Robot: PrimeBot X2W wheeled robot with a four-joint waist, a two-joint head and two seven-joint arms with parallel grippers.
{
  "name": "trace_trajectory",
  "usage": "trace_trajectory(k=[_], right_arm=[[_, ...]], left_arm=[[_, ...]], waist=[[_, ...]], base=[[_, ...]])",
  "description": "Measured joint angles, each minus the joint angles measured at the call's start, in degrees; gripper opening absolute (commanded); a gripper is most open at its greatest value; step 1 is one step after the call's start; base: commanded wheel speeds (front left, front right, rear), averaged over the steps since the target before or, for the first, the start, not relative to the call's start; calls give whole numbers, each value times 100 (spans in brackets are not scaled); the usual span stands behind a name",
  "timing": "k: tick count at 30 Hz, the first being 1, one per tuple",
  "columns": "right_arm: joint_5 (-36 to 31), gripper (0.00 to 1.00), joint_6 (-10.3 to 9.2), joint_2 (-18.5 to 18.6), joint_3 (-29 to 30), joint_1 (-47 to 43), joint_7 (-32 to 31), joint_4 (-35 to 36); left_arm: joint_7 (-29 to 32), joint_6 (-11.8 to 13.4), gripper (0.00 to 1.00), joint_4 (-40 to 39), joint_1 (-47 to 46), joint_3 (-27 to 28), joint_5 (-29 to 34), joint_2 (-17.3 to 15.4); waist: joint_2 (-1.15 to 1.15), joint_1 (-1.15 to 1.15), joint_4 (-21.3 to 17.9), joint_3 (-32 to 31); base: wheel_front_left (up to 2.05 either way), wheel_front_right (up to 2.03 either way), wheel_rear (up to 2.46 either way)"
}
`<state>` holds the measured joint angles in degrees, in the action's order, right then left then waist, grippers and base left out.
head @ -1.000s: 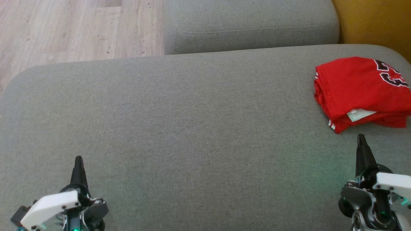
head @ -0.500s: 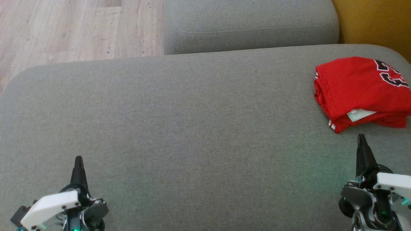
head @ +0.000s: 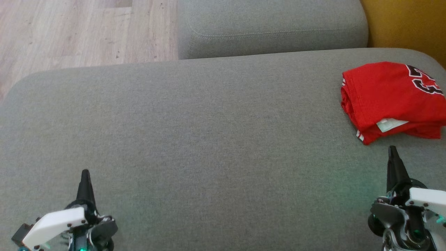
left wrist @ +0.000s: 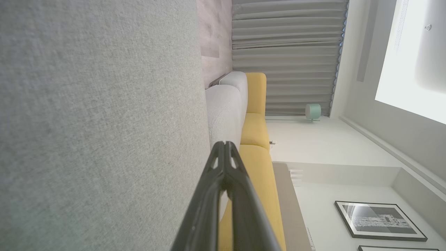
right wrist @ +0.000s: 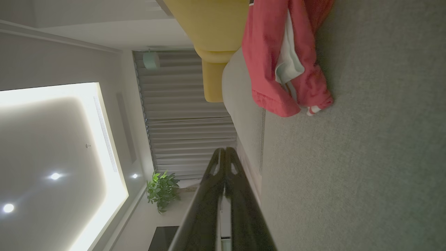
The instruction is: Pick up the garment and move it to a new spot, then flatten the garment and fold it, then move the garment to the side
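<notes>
The folded red garment was laid at the far right of the grey cushion; the left gripper and right gripper were closed, empty.

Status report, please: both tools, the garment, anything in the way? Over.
Left tool shut, empty, over grey cushion. Right tool shut, empty, just short of garment. It lies folded at the cushion's right edge. Nothing in the way.

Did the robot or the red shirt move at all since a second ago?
No, nothing visibly moved. The folded red shirt lies at the right end of the grey sofa seat, and the left gripper and right gripper stay shut, touching nothing.
</notes>
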<state>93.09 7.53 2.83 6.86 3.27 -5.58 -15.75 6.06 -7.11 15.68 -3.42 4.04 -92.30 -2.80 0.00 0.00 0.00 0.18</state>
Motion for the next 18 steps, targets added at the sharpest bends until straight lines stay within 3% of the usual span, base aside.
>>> trace_trajectory(k=[18], right_arm=[[-16,0,0,-5,35,0,-8,-1]], left_arm=[[0,0,0,0,0,3,1,2]], waist=[[0,0,0,0]], base=[[0,0,0]])
